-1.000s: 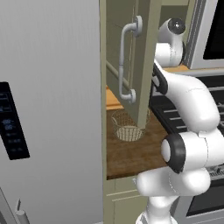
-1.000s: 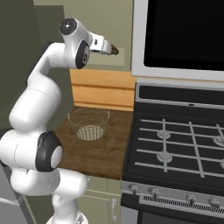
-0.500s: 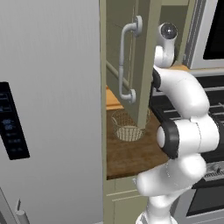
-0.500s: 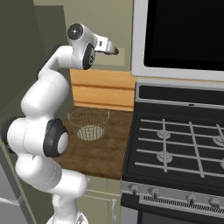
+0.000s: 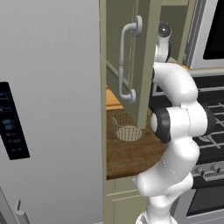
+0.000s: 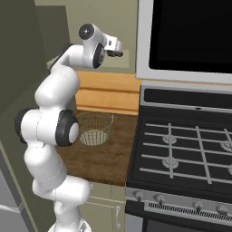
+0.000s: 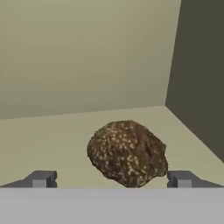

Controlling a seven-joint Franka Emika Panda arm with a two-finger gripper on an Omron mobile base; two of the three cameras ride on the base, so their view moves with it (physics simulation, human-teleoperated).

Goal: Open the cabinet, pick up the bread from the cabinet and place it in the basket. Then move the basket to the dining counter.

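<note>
Brown and bumpy, the bread [image 7: 127,153] sits on the pale floor of the cabinet [image 5: 148,52], close to a dark side wall on the right of my hand view. I can see only the two small tips of my gripper [image 7: 112,179], one on each side of the bread, spread wide and not touching it. How far the bread sits from the tips is hard for me to tell. From the left base view, the open cabinet door with its silver handle [image 5: 125,61] hides the hand, and I cannot see the bread inside. The arm stands tall, bends at a big dark joint, and reaches up behind the door edge. In the right base view, the gripper [image 6: 118,53] points sideways up high, toward the wall beside the black oven door [image 6: 190,36], but the fingers are too small to make out there. The basket [image 6: 94,128] stands upright on the brown wooden worktop [image 6: 104,158], partly hidden behind my arm's elbow. In the left view the door covers part of the basket [image 5: 127,127]. The stove [image 6: 186,149] sits just beside the worktop.
</note>
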